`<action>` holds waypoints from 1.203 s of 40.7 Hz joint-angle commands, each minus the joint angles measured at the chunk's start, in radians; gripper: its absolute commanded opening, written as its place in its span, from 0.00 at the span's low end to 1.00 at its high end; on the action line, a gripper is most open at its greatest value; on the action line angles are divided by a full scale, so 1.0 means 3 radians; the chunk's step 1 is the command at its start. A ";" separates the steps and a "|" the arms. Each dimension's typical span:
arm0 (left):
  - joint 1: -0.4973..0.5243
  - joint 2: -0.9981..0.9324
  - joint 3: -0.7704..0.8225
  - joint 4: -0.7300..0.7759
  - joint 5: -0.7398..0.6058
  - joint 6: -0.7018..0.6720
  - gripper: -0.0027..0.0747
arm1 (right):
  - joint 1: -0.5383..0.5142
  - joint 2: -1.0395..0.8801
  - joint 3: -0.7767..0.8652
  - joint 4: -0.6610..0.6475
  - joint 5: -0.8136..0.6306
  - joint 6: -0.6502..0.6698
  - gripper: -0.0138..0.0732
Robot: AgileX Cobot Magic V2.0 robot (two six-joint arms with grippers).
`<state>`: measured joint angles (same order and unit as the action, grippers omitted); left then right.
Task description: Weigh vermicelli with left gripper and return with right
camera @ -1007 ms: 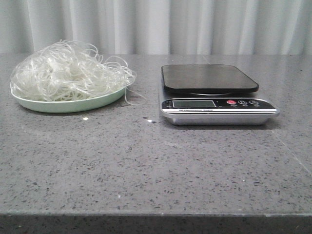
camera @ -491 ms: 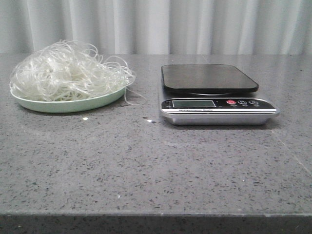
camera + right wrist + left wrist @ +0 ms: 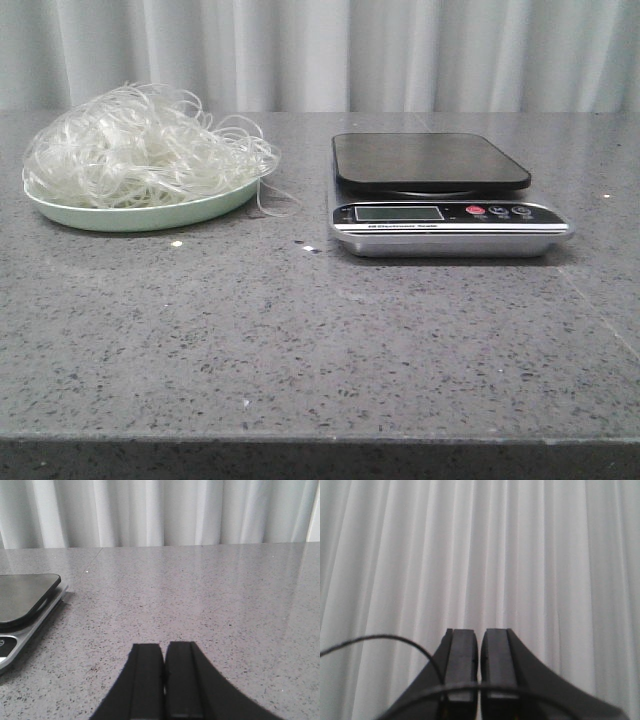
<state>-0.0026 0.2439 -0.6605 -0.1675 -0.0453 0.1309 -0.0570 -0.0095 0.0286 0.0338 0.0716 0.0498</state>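
Note:
The vermicelli [image 3: 145, 145], a fluffy tangle of whitish translucent strands, is heaped on a pale green plate [image 3: 140, 214] at the table's back left. To its right stands a kitchen scale [image 3: 440, 195] with a bare black platform [image 3: 428, 160]; its corner [image 3: 22, 600] also shows in the right wrist view. Neither arm appears in the front view. My left gripper [image 3: 479, 635] is shut and empty, facing the white curtain. Over bare grey tabletop to the right of the scale, my right gripper [image 3: 164, 647] is shut with nothing in it.
A few small white crumbs [image 3: 176, 243] lie on the grey speckled table [image 3: 320, 340] in front of the plate. A white pleated curtain [image 3: 320, 50] hangs behind the table. A thin black cable [image 3: 380, 639] crosses the left wrist view.

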 commanded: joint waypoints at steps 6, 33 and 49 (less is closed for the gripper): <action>-0.0060 0.1003 -0.0742 0.0025 0.0750 -0.0018 0.36 | -0.0019 -0.0057 -0.0031 -0.0045 -0.0256 -0.0027 0.33; -0.0931 0.3201 -0.2001 0.0008 0.2069 0.0010 0.86 | -0.0019 -0.0057 -0.0031 -0.0045 -0.0256 -0.0027 0.33; -0.0931 0.4035 -0.2328 -0.0102 0.2789 0.0010 0.86 | -0.0019 -0.0057 -0.0031 -0.0045 -0.0256 -0.0027 0.33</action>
<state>-0.2773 1.4629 -1.3223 -0.1679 0.8075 0.1327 -0.0570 -0.0095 0.0286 0.0338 0.0716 0.0498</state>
